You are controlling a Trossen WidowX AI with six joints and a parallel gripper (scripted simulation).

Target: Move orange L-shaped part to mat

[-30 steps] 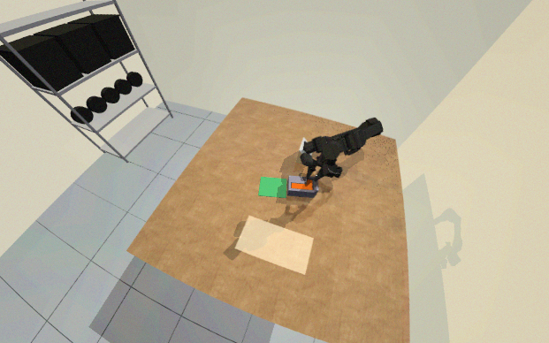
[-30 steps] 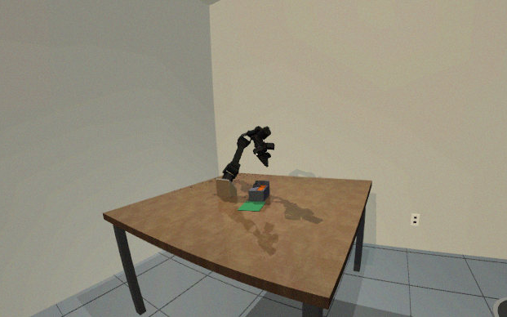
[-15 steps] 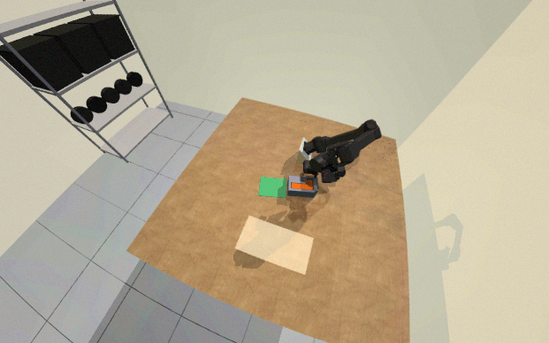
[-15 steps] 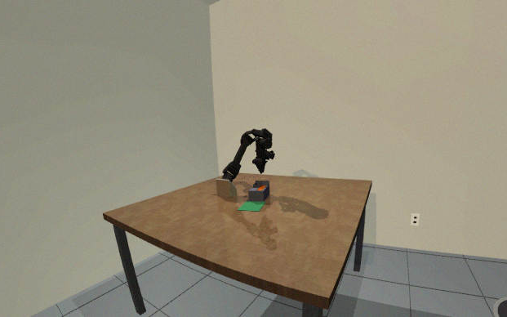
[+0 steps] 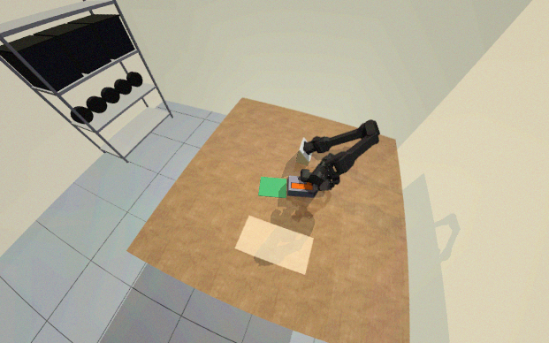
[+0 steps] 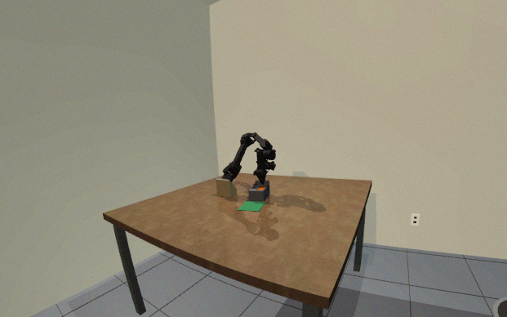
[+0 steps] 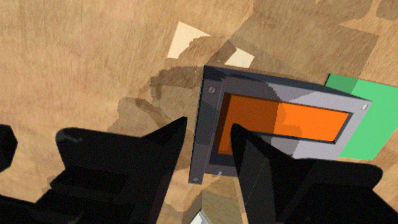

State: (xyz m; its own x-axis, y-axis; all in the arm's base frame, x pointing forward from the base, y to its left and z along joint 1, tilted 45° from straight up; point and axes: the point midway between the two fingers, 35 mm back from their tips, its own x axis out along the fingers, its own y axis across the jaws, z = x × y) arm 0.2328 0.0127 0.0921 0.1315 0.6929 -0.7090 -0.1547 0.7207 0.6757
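Shelf rack (image 5: 156, 88) near wall: black boxes (image 5: 69, 50) above, round black weights (image 5: 110, 95) below. White outlet (image 6: 415, 220) on wall.

Top looks down; exterior, sideways (both catch the table (image 5: 200, 208) (image 6: 217, 233)).

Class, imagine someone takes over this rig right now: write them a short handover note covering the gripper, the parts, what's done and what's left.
Gripper: jaws partly open, nothing between them, over the L-shaped end of the part.
Orange L-shaped part: in the pocket of the grey tray, neither end visibly raised.
Green mat: beside the tray, part not on it.
Done: arm brought over the tray; no tipping visible.
Left: press the L-shaped end, pinch the raised end, lift out, lay flat on the mat top side up, release.
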